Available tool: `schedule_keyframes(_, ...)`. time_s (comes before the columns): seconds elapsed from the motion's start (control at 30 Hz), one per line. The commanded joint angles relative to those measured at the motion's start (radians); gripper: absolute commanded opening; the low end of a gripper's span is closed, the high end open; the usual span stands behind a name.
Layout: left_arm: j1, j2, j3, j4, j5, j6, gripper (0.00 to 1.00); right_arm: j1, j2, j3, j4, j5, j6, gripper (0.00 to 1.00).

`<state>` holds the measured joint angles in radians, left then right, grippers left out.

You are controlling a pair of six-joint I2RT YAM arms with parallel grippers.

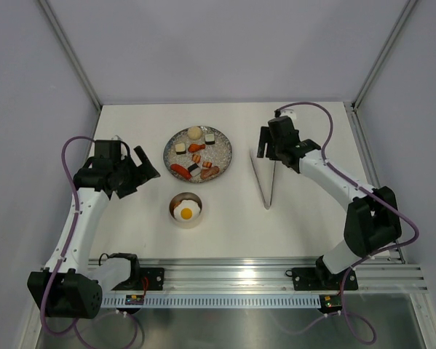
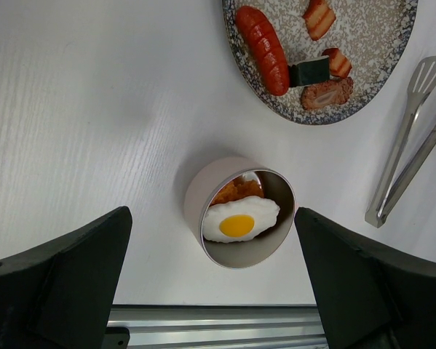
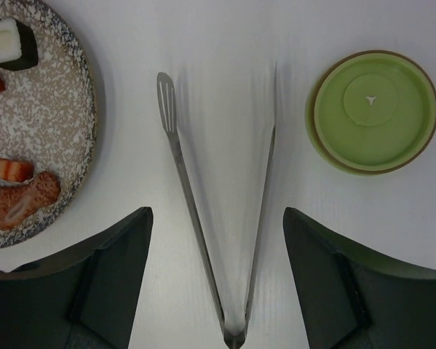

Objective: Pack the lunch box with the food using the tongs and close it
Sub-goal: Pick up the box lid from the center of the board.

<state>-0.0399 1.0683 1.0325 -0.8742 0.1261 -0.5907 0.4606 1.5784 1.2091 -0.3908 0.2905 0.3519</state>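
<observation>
Slim silver metal tongs [image 1: 265, 182] lie unheld at the speckled grey plate's [image 1: 227, 145] three o'clock, left end effector [image 1: 146, 166] and right end effector [image 3: 218, 211] both apart.

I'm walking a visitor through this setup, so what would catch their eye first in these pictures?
The white-and-yellow toy fried egg lying in the small round steel lunch box, mid-scene, stands out first. Just behind it a speckled grey plate holds more toy food. To the right, long silver metal tongs lie in a V under the open right pincer, beside a round light-green lid.
</observation>
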Motion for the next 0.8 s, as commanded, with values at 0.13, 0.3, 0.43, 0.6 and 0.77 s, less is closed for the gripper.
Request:
schedule_keyframes(0.13, 0.006, -0.024, 0.017, 0.017, 0.017, 0.022, 0.99, -0.183, -0.051, 0.063, -0.105, -0.051, 0.025, 0.66)
schedule_keyframes(0.3, 0.006, -0.021, 0.012, 0.027, 0.024, 0.017, 0.99, -0.279, 0.072, 0.127, -0.204, -0.094, 0.001, 0.51)
schedule_keyframes(0.43, 0.006, -0.021, 0.015, 0.029, 0.030, 0.015, 0.99, -0.388, 0.134, 0.112, -0.192, -0.160, 0.047, 0.50)
schedule_keyframes(0.6, 0.006, -0.019, 0.026, 0.023, 0.029, 0.020, 0.99, -0.456, 0.169, 0.069, -0.149, -0.209, 0.084, 0.56)
schedule_keyframes(0.77, 0.006, -0.016, 0.031, 0.023, 0.032, 0.015, 0.99, -0.525, 0.241, 0.055, -0.114, -0.286, 0.096, 0.57)
